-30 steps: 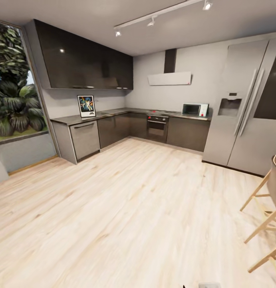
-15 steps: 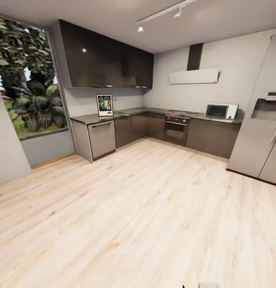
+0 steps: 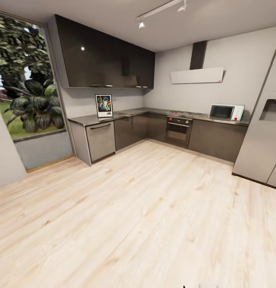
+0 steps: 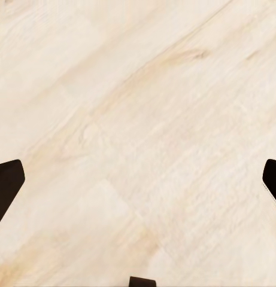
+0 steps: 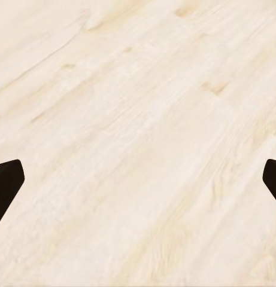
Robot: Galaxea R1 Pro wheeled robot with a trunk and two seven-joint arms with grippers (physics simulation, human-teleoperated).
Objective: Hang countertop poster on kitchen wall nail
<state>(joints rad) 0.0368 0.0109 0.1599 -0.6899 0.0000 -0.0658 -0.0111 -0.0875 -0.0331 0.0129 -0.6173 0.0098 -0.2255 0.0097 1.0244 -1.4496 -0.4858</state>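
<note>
Across the whole lower view lay the pale wood floor [image 3: 138, 216], running up to an L-shaped run of dark cabinets. At 9 o'clock a tall window [image 3: 24, 80] showed leafy plants outside. At 3 o'clock stood the grey fridge [image 3: 263, 132]. Dark glossy wall cupboards [image 3: 106, 58] hung at 11 o'clock above the kitchen countertop [image 3: 84, 119], the desk for this job, glossy and dark grey. An oven [image 3: 178, 130] sat at 1 o'clock under a pale hood [image 3: 197, 75], with a white microwave [image 3: 225, 112] on the desk toward 2 o'clock. The poster [image 3: 104, 105] stood upright on the desk at 11 o'clock, against the grey wall, well apart from the robot.

The left gripper [image 4: 138, 185] pointed down at bare floorboards, its 2 dark fingertips [image 4: 6, 185] spread wide and released, nothing between them. The right gripper [image 5: 138, 185] was likewise released over the floor, fingertips [image 5: 6, 185] far apart.
</note>
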